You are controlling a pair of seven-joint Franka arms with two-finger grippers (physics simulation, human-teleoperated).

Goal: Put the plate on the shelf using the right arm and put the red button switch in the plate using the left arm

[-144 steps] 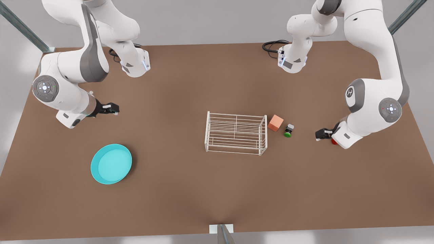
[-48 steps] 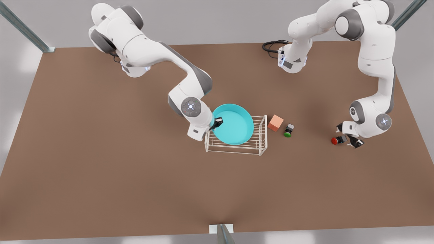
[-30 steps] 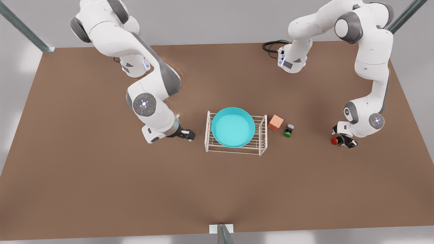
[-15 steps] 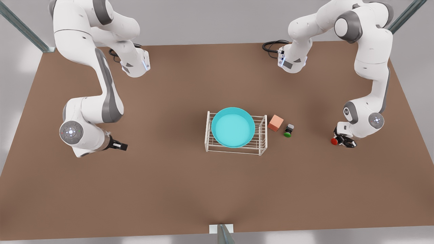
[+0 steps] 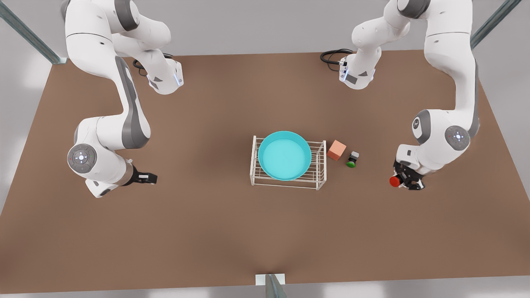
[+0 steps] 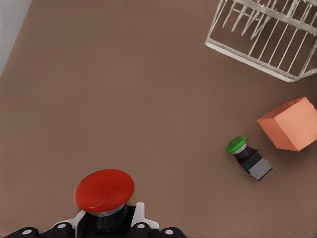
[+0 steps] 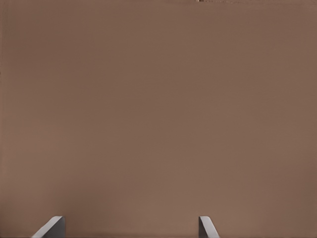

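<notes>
The turquoise plate (image 5: pixel 284 155) lies flat on top of the white wire shelf (image 5: pixel 321 171) in the middle of the table. At the front view's right, my left gripper (image 5: pixel 408 182) is shut on the dark body of the red button switch (image 5: pixel 394 181), whose red cap points toward the shelf. In the left wrist view the red button switch (image 6: pixel 104 190) sticks out between the left gripper's (image 6: pixel 106 229) fingers, with the shelf (image 6: pixel 257 49) farther off. My right gripper (image 5: pixel 151 179) waits open over bare table at the front view's left; its fingertips (image 7: pixel 52 227) stand wide apart.
An orange cube (image 5: pixel 336 150) (image 6: pixel 290 124) and a green-capped button (image 5: pixel 351 159) (image 6: pixel 245 154) lie on the table between the shelf and the left gripper. Both arm bases stand at the far table edge. The brown table (image 5: pixel 232 231) stretches wide toward the near edge.
The left gripper has closed on the red button switch and carried it a little toward the shelf and the near edge. The right arm has barely shifted since half a second ago.
</notes>
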